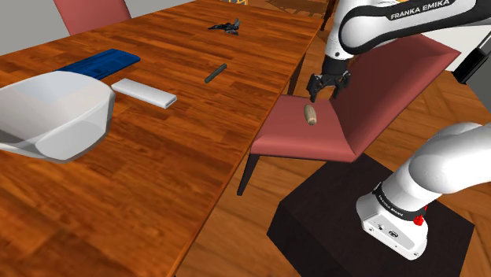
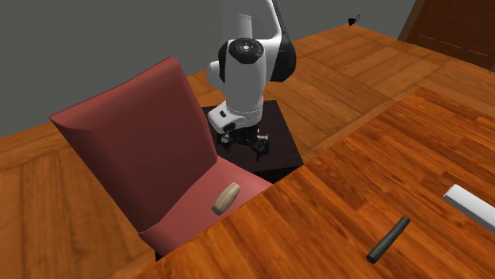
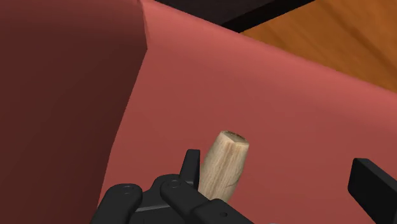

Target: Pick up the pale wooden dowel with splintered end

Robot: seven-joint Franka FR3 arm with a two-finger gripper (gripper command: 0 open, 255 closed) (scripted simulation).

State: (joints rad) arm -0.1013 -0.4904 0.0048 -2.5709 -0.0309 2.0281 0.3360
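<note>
White arm (image 1: 368,30) reaching down over red chair (image 1: 378,94), tool (image 1: 326,93) spread wide above dowel (image 1: 310,115)

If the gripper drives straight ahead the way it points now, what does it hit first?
Likely the pale dowel on the red chair seat: it lies close beside one finger of the open gripper, off-centre. Depth is unclear; otherwise the seat.

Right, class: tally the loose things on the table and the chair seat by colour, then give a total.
White: 2, the bowl and the flat bar
Blue: 1, the flat pad
Dark: 2, the stick and the small tangled object
Pale wood: 1, the dowel on the chair seat
Total: 6
</note>
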